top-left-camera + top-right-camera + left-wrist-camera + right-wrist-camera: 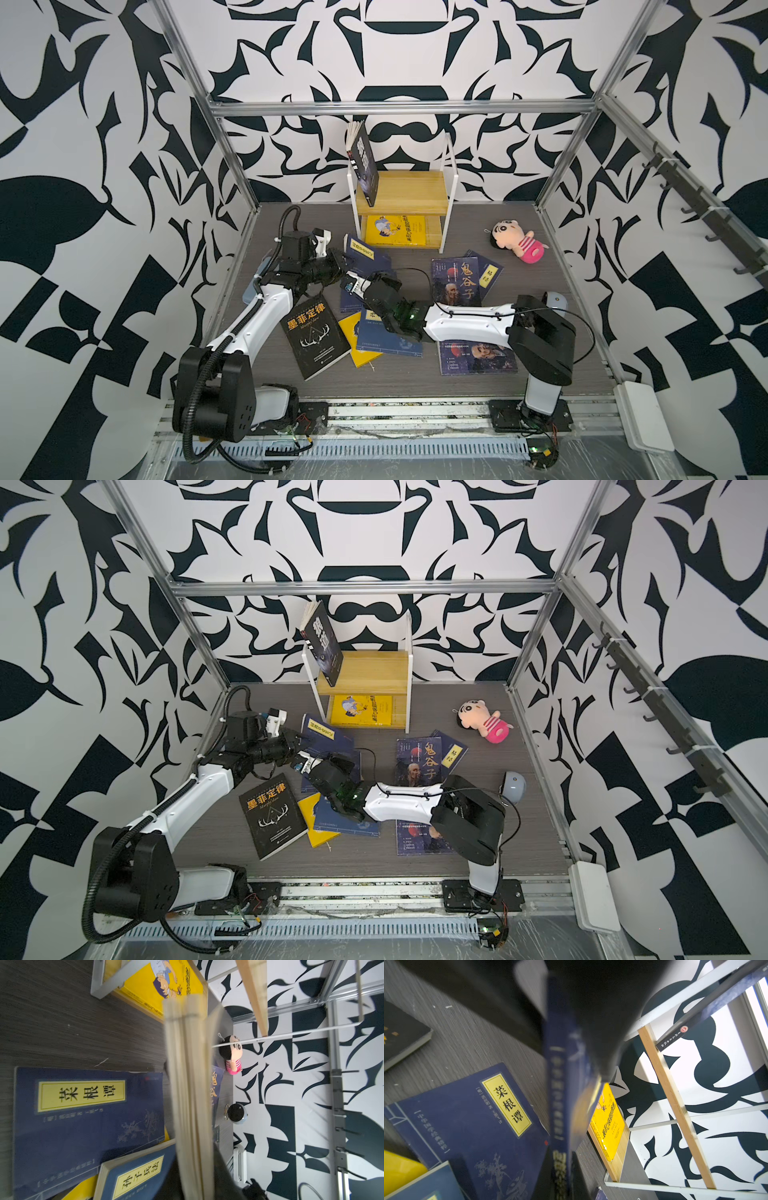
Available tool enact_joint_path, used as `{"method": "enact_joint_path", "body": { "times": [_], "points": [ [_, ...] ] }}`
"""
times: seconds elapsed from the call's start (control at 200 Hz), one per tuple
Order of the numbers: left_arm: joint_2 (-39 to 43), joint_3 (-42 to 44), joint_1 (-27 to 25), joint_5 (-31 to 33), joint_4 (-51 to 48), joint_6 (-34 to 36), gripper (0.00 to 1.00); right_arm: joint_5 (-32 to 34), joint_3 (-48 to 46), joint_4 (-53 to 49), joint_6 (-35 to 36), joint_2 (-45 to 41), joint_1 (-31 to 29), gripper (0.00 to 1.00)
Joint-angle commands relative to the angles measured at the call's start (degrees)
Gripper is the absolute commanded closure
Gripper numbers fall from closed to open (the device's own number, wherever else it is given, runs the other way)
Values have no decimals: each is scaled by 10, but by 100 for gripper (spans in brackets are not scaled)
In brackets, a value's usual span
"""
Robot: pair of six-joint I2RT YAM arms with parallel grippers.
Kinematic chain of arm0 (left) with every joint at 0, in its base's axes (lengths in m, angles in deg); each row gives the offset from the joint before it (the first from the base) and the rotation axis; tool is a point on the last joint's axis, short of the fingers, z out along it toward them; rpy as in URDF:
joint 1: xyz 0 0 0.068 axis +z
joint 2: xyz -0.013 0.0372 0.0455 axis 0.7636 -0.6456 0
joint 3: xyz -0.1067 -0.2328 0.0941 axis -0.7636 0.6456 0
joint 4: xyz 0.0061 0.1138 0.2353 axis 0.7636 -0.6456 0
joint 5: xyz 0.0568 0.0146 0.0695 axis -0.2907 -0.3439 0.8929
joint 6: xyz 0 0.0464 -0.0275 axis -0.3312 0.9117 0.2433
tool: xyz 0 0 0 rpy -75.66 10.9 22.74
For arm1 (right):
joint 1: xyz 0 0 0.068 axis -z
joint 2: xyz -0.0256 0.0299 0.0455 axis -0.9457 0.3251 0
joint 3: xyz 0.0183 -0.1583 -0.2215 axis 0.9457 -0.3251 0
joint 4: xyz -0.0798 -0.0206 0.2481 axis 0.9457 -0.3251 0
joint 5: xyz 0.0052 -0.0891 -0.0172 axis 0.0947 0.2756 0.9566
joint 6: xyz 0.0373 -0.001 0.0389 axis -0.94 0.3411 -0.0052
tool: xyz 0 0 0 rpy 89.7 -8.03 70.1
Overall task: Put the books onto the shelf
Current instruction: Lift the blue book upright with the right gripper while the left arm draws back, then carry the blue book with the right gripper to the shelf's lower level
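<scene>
Two grippers meet at one navy book, the raised book (374, 261). It is held tilted in the air, left of centre above the table (415, 374) and in front of the shelf (411, 193). My right gripper (351, 284) reaches across the middle and is clamped on it. In the right wrist view the raised book (560, 1095) runs spine-first between the dark fingers.

My left gripper (343, 261) sits at the book's left edge. In the left wrist view the raised book (187, 1095) shows its page edges down the centre, but I cannot tell whether those jaws grip it or stand clear.

Beside and below it a flat navy book (83, 1115) lies on the table. On the shelf I see a black book (365, 166) leaning upright on the top board. A yellow book (395, 230) lies flat on the lower one. An antler book (316, 340) lies near the left arm, and a portrait book (455, 282) lies to the right of the grippers. The doll (517, 241) is well apart at the far right.
</scene>
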Motion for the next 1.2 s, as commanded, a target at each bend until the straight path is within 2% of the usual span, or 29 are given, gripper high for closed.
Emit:
{"method": "enact_joint_path", "body": {
  "times": [0.0, 0.225, 0.315, 0.37, 0.435, 0.475, 0.585, 0.74, 0.98, 1.1, 1.195],
  "points": [
    [37, -5, 16, -20, 32, 10, 53, -5, -18, 23, -29, -34, 4, 100],
    [75, -13, 68, -21, 13, 66, 23, -9, -96, 79, -88, -96, 4, 100],
    [97, -33, 96, -10, -25, 99, 16, -12, -115, 83, -109, -122, 5, 100],
    [113, -44, 108, 8, -54, 126, 16, -12, -129, 88, -122, -141, 5, 100],
    [131, -54, 118, 29, -86, 170, 5, -14, -148, 97, -144, -167, 7, 100],
    [142, -57, 121, 43, -103, 193, 2, -17, -160, 107, -161, -183, 8, 100],
    [171, -52, 126, 66, -137, 240, 0, -23, -194, 125, -206, -228, 11, 100],
    [209, -21, 139, 63, -137, 254, 0, -32, -233, 152, -246, -276, 16, 100],
    [250, 14, 171, 55, -122, 271, 1, -45, -250, 153, -268, -316, 37, 100],
    [236, 27, 186, 39, -110, 270, 1, -60, -258, 148, -272, -341, 61, 100],
    [227, 32, 188, 41, -98, 270, 0, -68, -252, 122, -245, -356, 79, 100]
  ]
}}
